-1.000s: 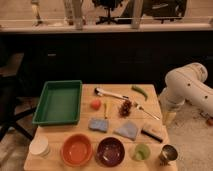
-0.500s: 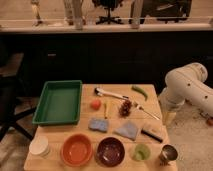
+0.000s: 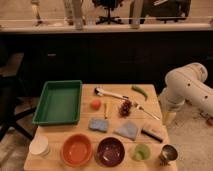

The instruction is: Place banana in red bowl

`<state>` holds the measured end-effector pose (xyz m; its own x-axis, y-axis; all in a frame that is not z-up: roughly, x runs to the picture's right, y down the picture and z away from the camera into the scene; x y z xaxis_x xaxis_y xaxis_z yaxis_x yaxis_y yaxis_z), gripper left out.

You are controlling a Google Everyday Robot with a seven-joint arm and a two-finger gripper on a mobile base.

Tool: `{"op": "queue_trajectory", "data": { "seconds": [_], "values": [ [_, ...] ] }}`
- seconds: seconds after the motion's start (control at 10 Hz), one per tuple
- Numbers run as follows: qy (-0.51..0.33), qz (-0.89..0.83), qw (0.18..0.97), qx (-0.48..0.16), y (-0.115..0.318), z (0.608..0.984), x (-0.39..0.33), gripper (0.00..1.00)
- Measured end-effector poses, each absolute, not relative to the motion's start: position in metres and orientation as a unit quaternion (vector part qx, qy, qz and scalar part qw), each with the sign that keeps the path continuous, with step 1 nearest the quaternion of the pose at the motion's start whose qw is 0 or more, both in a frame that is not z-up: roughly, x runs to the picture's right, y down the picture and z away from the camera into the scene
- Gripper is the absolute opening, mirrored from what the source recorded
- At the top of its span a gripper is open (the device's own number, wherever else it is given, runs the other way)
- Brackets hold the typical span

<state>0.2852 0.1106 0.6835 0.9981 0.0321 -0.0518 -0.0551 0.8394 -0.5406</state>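
Camera view: nothing is moving over the last second. The white arm is staying parked off the table's right edge, and the gripper [image 3: 169,116] is hanging there beside the corner, well apart from everything on the wood. Its claw is standing spread, with nothing between the fingers as far as can be seen.

The banana [image 3: 105,108] is lying untouched mid-table, between a small red fruit [image 3: 95,104] and a bunch of dark grapes [image 3: 126,106]. The red bowl [image 3: 76,150] is sitting empty at the front edge, touching or nearly touching the maroon bowl [image 3: 110,151] on its right.

Judgement: the reach is not starting yet, so the task is sitting at its very beginning. The arm is needing to cross over the grapes and the green pepper [image 3: 139,92] to get at the banana.
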Motion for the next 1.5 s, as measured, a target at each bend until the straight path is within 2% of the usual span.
{"op": "queue_trajectory", "data": {
  "seconds": [0.4, 1.1, 1.5],
  "values": [
    [0.012, 0.019, 0.96, -0.281, 0.109, 0.683, 0.284, 0.8],
    [-0.149, -0.253, 0.925, -0.241, 0.09, 0.707, 0.193, 0.8],
    [-0.164, -0.266, 0.92, -0.236, 0.086, 0.713, 0.187, 0.8]
  ]
}}
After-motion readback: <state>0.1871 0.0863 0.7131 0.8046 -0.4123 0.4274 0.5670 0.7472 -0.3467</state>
